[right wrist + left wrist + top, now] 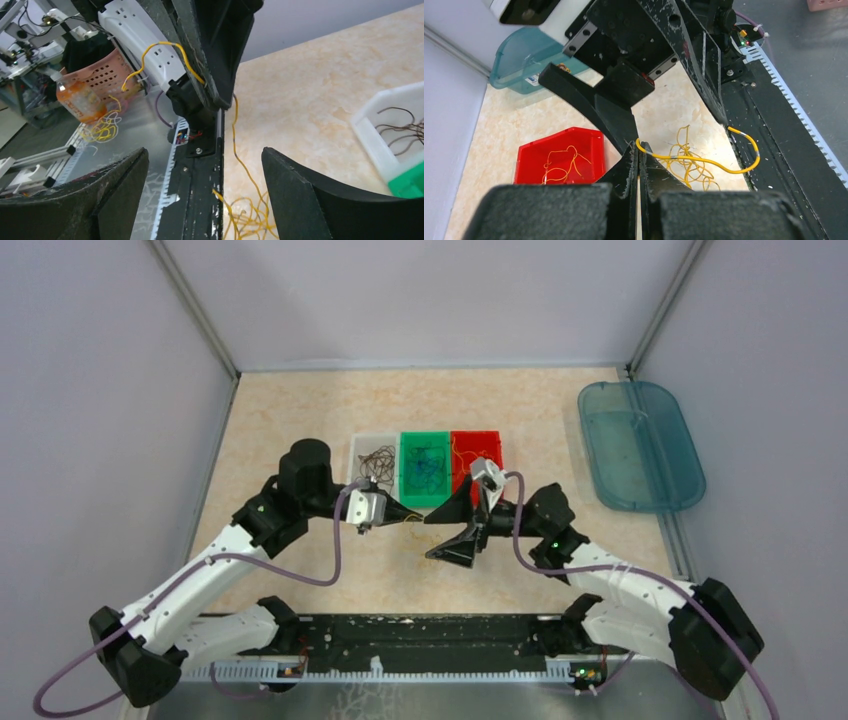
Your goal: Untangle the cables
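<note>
Left gripper (639,148) clamped tight on a yellow cable (702,161), strand drooping to the yellow tangle (241,222) on the table (300,410) between the arms, right gripper (204,152) alongside with fingers spread wide, white bin (375,436), green bin (425,435) and red bin (476,434) just behind.

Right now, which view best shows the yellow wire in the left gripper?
Left wrist: the yellow wire loops out from the shut left gripper. Right wrist shows it hanging below that gripper; top external barely shows it.
</note>
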`<state>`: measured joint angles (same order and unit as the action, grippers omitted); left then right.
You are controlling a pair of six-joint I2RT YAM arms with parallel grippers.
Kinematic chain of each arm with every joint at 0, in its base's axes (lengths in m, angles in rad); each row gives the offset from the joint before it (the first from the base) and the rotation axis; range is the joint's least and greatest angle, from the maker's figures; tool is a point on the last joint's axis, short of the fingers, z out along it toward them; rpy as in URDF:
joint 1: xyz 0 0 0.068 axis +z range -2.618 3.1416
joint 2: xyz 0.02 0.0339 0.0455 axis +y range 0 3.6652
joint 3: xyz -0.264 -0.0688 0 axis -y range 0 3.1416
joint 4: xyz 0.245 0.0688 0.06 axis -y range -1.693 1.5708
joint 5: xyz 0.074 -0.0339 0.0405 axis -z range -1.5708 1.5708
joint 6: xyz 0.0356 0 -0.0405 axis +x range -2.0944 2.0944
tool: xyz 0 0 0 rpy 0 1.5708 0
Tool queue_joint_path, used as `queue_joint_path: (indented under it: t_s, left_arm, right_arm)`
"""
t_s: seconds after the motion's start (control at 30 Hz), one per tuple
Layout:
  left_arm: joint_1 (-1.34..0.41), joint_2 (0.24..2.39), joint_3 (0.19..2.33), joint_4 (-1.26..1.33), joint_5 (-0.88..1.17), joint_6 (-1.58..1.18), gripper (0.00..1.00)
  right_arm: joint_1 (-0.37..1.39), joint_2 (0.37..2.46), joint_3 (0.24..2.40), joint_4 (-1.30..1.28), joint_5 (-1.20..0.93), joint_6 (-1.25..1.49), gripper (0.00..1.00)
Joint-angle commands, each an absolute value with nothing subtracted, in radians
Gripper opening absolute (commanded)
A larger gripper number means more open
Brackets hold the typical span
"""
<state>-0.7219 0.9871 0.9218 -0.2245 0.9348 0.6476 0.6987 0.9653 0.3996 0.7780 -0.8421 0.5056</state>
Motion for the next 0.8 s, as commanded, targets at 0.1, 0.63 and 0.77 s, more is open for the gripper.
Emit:
queue_joint_path:
  t_s: [0.1, 0.63, 0.77]
  left_arm:
    - [-0.719, 0.996, 0.998, -0.257, 0.989, 0.678, 0.00]
    - [-0.719, 1.017, 1.195, -0.356, 1.058, 0.740, 0.00]
    - [-0.719, 1.040, 1.275, -0.354, 1.065, 0.750, 0.00]
  right_arm:
    - [0.778, 1.168, 0.535, 0.982, -0.908, 0.547, 0.69]
    - [0.858, 1.402, 0.491, 1.240, -0.774, 0.736, 0.31]
    - [0.876, 1.413, 0.431, 1.262, -0.693, 0.726, 0.32]
